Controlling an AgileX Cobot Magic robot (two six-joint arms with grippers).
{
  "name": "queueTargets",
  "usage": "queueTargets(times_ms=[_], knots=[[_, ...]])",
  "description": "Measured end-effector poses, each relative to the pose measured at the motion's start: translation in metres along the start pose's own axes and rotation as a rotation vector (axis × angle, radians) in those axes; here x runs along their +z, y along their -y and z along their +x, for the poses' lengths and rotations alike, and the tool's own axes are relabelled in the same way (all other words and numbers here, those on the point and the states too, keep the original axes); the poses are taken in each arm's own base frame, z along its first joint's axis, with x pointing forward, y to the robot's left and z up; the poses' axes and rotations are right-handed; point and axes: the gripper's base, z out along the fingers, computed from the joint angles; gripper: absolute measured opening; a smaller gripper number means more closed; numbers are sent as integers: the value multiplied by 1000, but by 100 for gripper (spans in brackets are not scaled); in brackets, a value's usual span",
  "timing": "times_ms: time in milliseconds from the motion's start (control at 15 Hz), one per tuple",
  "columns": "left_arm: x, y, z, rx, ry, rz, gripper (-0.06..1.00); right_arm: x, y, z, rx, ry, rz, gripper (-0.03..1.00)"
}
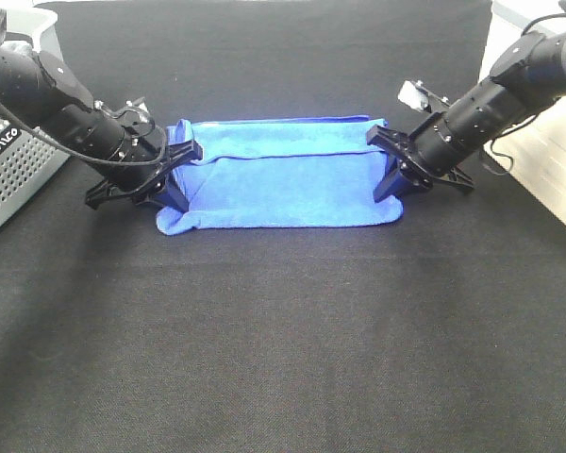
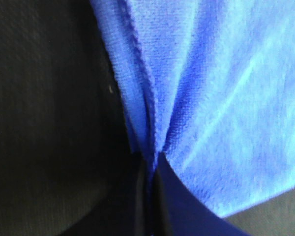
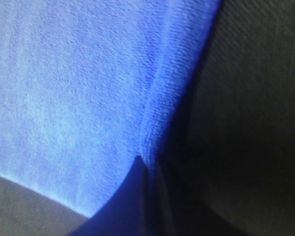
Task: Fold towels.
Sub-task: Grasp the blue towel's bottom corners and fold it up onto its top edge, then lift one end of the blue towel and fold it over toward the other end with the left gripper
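A royal-blue towel (image 1: 283, 175) lies across the middle of the black table, its far part folded toward the front in a loose band. My left gripper (image 1: 176, 168) is shut on the towel's left edge; in the left wrist view the hem (image 2: 142, 93) bunches into the closed fingers (image 2: 162, 206). My right gripper (image 1: 389, 168) is shut on the towel's right edge; in the right wrist view the cloth (image 3: 78, 88) runs into the closed fingers (image 3: 132, 196). The white tag is not visible.
A perforated grey basket (image 1: 9, 170) stands at the left edge behind my left arm. The black table cloth (image 1: 283, 349) covers the surface. A pale wall and floor (image 1: 547, 179) lie past the table's right edge.
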Motion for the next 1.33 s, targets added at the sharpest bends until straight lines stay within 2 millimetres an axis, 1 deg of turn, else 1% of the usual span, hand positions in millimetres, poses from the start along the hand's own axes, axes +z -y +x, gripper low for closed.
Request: queueTargets(times_ms=[67,133,267,400,467,533,600,667,733,867,933,1000,1133,1333], knots=[[-3,-2,1,2,-26,1,1,-2,2,1,14,-22,-8,0],[-11,-3,4,26,-71,-10,1,-5,4,5,16,-57,-13,0],[-27,-1,8,76,-115,-35,1,-16,-2,12,6,-84,-18,0],[-45,4,17,107,-145,-50,1,-30,-8,27,7,-91,-12,0],[-45,4,17,107,-145,-50,1,-30,-8,27,7,-91,-12,0],[-53,4,24,111,-159,-57,1,-34,-6,39,13,-102,2,0],[-57,3,33,105,-175,-63,1,-39,-5,52,23,-108,16,0],[-64,-3,56,83,-205,-81,1,-42,0,75,21,-127,41,0],[-66,-7,68,70,-208,-94,1,-42,3,87,24,-151,48,0],[-69,-15,86,47,-193,-117,1,-41,7,101,20,-178,54,0],[-69,-15,86,47,-193,-117,1,-41,7,101,20,-178,54,0],[-69,-17,91,40,-176,-125,1,-40,8,102,12,-177,57,0],[-68,-19,89,37,-137,-133,1,-42,6,97,5,-157,55,0],[-73,-12,72,55,-49,-128,1,-52,-5,74,-43,-81,44,0]])
